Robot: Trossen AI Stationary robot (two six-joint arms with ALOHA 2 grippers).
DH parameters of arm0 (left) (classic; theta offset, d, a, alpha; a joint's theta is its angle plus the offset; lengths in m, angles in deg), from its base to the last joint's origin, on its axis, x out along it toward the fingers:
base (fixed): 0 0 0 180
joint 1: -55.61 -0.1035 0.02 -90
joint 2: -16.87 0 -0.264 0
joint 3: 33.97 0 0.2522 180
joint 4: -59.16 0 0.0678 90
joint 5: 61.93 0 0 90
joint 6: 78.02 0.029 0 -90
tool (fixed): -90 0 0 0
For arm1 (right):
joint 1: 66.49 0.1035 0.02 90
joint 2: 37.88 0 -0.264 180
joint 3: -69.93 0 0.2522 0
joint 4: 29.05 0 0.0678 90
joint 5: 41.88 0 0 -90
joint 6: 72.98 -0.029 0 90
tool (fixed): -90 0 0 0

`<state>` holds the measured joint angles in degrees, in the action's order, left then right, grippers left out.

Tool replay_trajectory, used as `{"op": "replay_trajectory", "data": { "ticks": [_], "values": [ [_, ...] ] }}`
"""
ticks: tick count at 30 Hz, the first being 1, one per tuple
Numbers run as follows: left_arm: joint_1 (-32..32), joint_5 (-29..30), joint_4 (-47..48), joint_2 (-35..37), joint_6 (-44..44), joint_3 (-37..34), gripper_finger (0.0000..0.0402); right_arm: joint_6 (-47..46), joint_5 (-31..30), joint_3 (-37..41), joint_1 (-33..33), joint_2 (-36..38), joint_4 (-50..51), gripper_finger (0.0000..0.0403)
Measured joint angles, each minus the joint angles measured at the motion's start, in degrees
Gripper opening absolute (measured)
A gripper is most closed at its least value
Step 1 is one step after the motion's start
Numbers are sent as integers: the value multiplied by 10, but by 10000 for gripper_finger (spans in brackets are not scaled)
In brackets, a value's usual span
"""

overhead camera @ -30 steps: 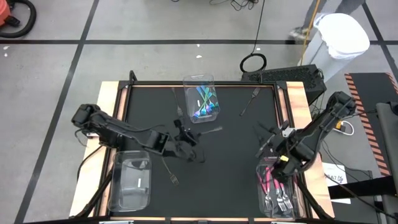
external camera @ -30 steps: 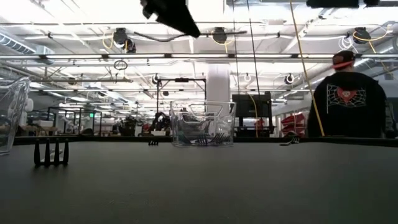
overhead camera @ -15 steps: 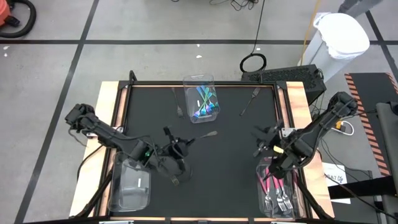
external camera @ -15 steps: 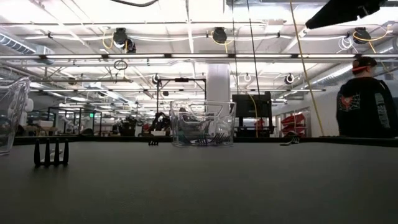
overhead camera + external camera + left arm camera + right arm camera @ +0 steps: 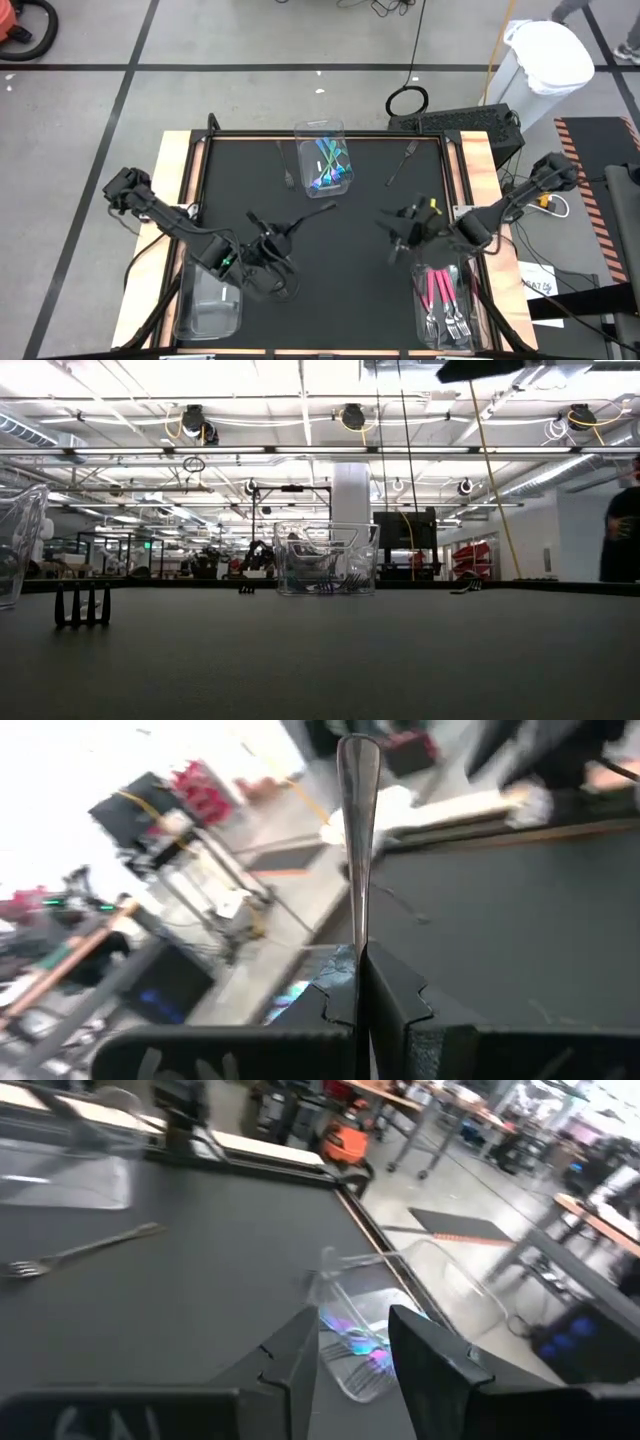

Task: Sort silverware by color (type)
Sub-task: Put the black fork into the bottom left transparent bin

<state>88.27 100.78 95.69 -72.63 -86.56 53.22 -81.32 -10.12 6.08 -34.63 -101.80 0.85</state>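
The flat black surface [image 5: 370, 290] is ringed by three clear rectangular plastic bins. A thin dark grey utensil [image 5: 357, 850] is pinched edge-on in the left gripper [image 5: 272, 238], jaws shut tight. The right gripper [image 5: 398, 232] is held over the surface's right side, jaws parted, nothing gripped.

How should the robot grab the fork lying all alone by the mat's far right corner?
Probably grip the fork mid-handle, from straight above, fingers across it: it lies flat, slanted, with bare mat on both sides.
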Motion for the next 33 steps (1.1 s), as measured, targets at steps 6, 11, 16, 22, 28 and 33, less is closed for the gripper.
{"op": "replay_trajectory", "data": {
  "ticks": [6, 11, 16, 22, 28, 33],
  "values": [
    [21, 63, -27, 0, 21, 0, 6, 65, 143, 51, -73, -33, -193, 118],
    [27, 65, -51, 0, 48, 0, 6, 146, 327, 89, -116, -82, -419, 118],
    [27, 70, -52, 0, 51, 0, 6, 140, 343, 89, -140, -134, -522, 118],
    [20, 71, -58, 0, 59, 0, 6, 123, 345, 89, -151, -187, -670, 118],
    [8, 71, -59, -14, 49, 0, 6, 120, 345, 89, -153, -205, -783, 118],
    [-1, 71, -90, -41, 78, 0, 6, 83, 346, 89, -153, -203, -792, 119]
  ]
}}
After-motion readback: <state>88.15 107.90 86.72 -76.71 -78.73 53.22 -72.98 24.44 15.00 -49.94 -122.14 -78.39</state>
